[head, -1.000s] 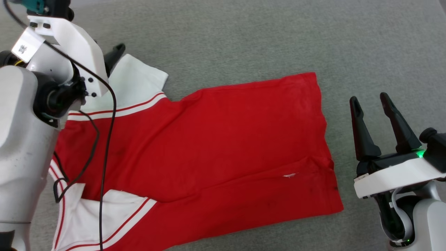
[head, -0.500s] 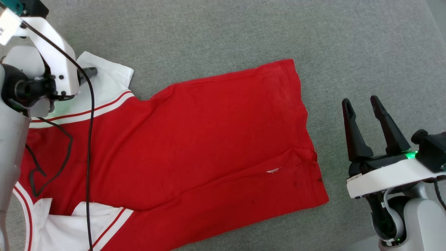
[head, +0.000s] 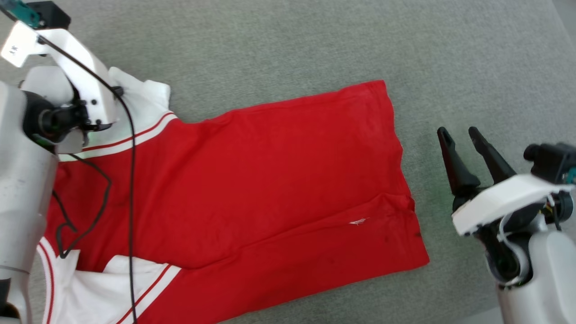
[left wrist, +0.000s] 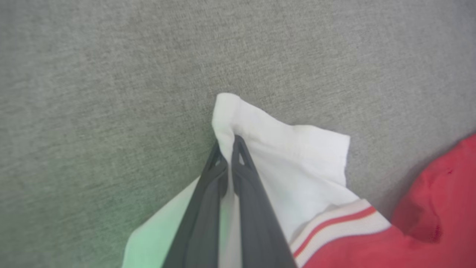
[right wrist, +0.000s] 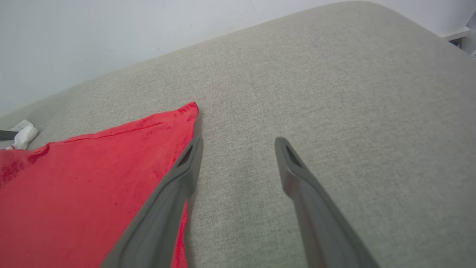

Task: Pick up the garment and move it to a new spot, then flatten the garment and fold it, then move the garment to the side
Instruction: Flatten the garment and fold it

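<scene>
Head looks down; wrists close, low; garment point(head: 279, 180) shared.

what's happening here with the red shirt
A two-armed robot is working on a red jersey T-shirt that lies spread on a grey fabric surface. Its left pincer is shut on the edge of one white sleeve, pinching up a fold of cloth. The right pincer hangs open beside the shirt's hem end, holding nothing. One side, with its sleeve, is already folded in over the body.
</scene>
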